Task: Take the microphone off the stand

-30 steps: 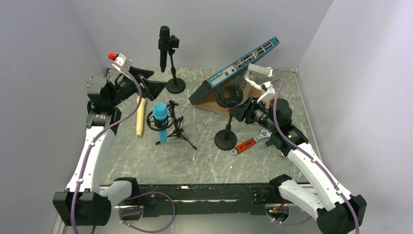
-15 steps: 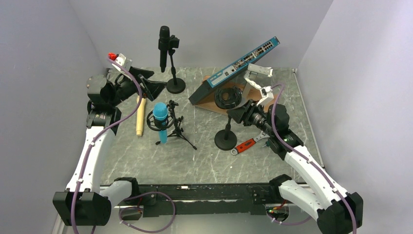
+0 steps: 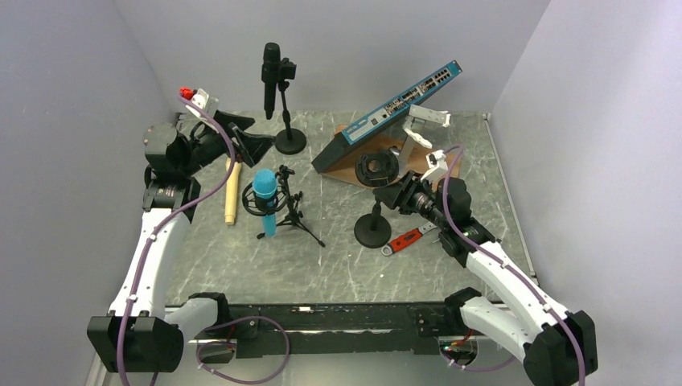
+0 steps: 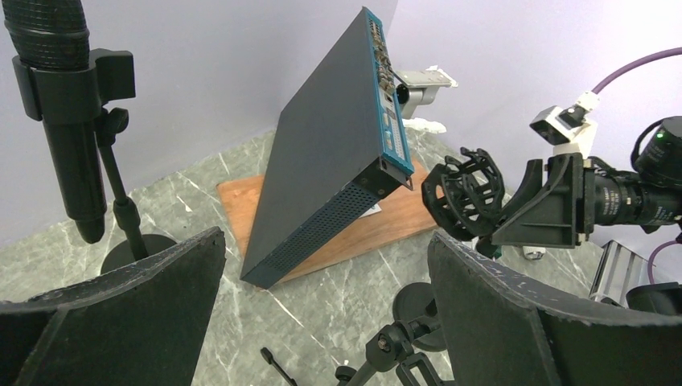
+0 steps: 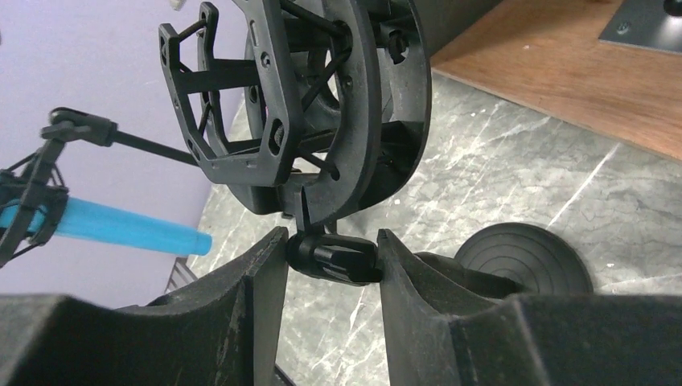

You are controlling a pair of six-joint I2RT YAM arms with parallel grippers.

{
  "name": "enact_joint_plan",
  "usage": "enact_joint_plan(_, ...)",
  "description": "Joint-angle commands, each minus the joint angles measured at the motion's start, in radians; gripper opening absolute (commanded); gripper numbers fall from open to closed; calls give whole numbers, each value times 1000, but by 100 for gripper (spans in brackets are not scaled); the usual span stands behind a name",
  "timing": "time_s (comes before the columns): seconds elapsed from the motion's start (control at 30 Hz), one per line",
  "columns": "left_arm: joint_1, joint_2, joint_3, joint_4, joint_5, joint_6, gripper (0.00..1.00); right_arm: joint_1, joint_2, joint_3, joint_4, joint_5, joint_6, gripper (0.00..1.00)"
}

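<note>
A black microphone (image 3: 271, 76) stands clipped upright on a round-base stand (image 3: 290, 143) at the back; it also shows in the left wrist view (image 4: 60, 104). A blue microphone (image 3: 265, 197) hangs in a shock mount on a small tripod (image 3: 293, 217). An empty black shock mount (image 3: 376, 167) tops a second round-base stand (image 3: 373, 232). My right gripper (image 3: 394, 195) is shut on the pivot knob (image 5: 334, 257) just under that empty mount (image 5: 273, 121). My left gripper (image 3: 256, 138) is open and empty (image 4: 326, 241), left of the black microphone's stand.
A blue network switch (image 3: 394, 100) leans on a wooden board (image 3: 346, 165) at the back right. A red-handled wrench (image 3: 406, 239) lies by the right arm. A wooden rod (image 3: 232, 193) lies at the left. A white part (image 3: 426, 121) sits behind the board.
My right gripper has moved straight down at the empty shock mount's stand, and now clamps the knob. The mount has tipped slightly. The left arm has not moved.
</note>
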Motion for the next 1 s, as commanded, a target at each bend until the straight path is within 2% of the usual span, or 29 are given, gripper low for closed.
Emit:
enact_joint_plan(0.0,-11,-9,31,8,1,14,98,5,99,-87,-221,45,-27,28)
enact_joint_plan(0.37,-18,-14,34,-1,-4,20,98,5,108,-122,-201,53,-27,37)
enact_joint_plan(0.57,-17,-10,32,4,-3,14,98,6,83,-68,-261,71,-56,54)
enact_joint_plan(0.7,-18,-8,32,2,-6,14,99,6,56,-18,-317,93,-76,80)
enact_joint_plan(0.77,-17,-8,33,4,-4,13,98,8,45,7,-342,91,-93,98)
enact_joint_plan(0.97,-18,-8,34,-3,-8,19,98,6,8,90,-421,94,-116,100)
